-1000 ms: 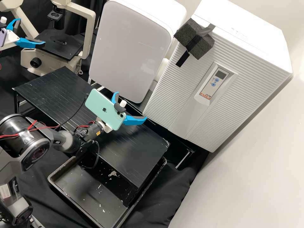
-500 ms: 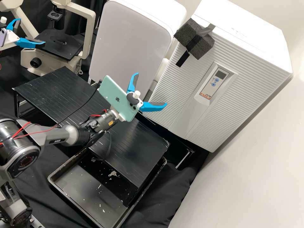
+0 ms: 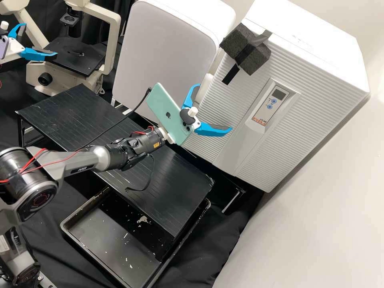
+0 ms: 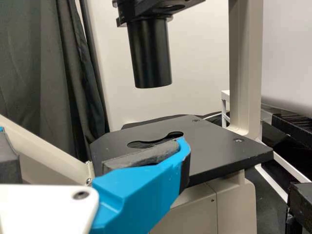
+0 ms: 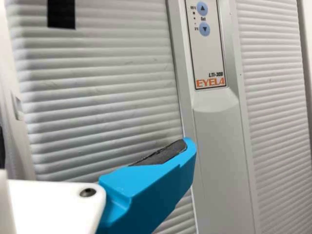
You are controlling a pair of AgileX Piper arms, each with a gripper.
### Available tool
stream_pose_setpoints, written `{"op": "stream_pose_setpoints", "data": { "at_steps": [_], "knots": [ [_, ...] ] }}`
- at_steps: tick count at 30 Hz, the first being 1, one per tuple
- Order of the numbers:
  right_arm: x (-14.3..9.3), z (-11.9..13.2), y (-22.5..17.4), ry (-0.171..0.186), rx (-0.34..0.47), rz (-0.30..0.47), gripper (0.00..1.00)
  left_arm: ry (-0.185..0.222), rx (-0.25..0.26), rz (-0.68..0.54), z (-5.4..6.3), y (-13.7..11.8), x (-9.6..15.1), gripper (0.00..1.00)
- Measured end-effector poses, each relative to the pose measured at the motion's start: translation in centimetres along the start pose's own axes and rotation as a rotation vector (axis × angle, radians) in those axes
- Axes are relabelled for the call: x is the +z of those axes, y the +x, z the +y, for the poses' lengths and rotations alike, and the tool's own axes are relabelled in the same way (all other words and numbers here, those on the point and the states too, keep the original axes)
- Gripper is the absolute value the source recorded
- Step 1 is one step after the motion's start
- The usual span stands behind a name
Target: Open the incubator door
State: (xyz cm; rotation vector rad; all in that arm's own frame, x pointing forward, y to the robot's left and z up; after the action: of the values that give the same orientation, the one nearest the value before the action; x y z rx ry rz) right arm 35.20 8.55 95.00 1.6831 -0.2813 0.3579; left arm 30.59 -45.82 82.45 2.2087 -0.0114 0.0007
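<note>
The white incubator point(image 3: 304, 44) has a ribbed door point(image 3: 218, 94), closed, with a dark grey foam block point(image 3: 256, 60) strapped at its upper left corner. In the high view my right gripper point(image 3: 215, 107) stands open before the door's left part, below the foam, nothing between its fingers. From the right wrist view, my right gripper point(image 5: 96, 146) faces the ribbed door point(image 5: 102, 92) beside the control panel point(image 5: 207, 53); contact cannot be told. At the far left, my left gripper point(image 3: 41, 39) is open by the microscope; the left wrist view shows my left gripper point(image 4: 95, 146) before the stage point(image 4: 214, 146).
A white rounded appliance point(image 3: 164, 56) stands left of the incubator. The black slatted rack point(image 3: 76, 116) lies beneath the right arm, with a black tray point(image 3: 108, 240) under its near end. The microscope point(image 3: 112, 40) is at the back left, and a wall point(image 3: 320, 224) borders the right.
My right gripper has moved right and upward in the high view, from over the rack to the front of the incubator door, staying open. The left gripper and the door have not moved.
</note>
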Motion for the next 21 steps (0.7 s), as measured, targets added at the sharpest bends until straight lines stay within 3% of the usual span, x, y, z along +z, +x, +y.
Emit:
{"op": "stream_pose_setpoints", "data": {
  "at_steps": [16,21],
  "knots": [
    [1.2,1.0,0.6,-0.054,0.012,-0.034,1.00,0.000,0.000,0.000,0.0,0.0,0.0,1.00],
    [1.1,1.5,0.5,-0.054,0.004,-0.033,1.00,0.000,0.000,0.000,0.0,0.0,0.0,1.00]
  ]
}}
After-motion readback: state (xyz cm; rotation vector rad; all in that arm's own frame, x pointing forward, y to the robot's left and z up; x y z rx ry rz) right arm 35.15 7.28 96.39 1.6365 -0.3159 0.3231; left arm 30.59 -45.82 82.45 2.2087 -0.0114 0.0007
